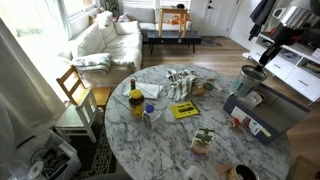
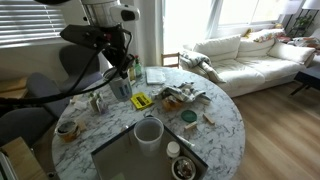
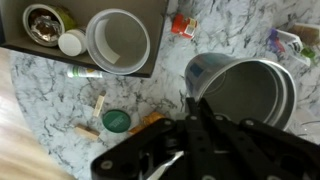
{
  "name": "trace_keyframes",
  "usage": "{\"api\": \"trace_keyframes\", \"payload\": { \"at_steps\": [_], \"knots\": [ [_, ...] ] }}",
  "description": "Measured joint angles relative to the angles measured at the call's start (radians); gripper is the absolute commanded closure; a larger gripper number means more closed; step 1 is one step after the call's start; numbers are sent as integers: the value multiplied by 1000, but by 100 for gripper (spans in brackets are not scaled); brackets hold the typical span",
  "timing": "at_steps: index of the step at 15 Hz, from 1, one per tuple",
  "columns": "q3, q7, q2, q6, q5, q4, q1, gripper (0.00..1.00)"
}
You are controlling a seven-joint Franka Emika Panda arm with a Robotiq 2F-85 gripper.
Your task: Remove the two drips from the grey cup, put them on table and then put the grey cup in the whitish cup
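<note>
Gripper (image 3: 195,108) clenched on the rim of the grey cup (image 3: 245,90), cup shown at the right of the wrist view, whitish cup (image 3: 118,40) seated on a grey tray (image 3: 157,14) at upper left, marble counter (image 3: 55,100) seen at lower left

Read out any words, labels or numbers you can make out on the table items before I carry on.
No text is readable in any view.
Flat yellow booklet: dark print, too blurred to read.
Small red packet: markings too small to read.
Yellow-lidded jar: any label is blurred.
Dull grey cup: blue marking visible, not readable.
</note>
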Motion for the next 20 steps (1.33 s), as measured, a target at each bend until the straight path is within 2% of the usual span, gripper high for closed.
{"api": "trace_keyframes", "payload": {
  "at_steps": [9, 15, 20],
  "knots": [
    [3, 2, 21, 0, 0, 6, 15, 99],
    [-61, 1, 45, -28, -4, 96, -16, 99],
    [-116, 1, 126, -74, -62, 170, -72, 99]
  ]
}}
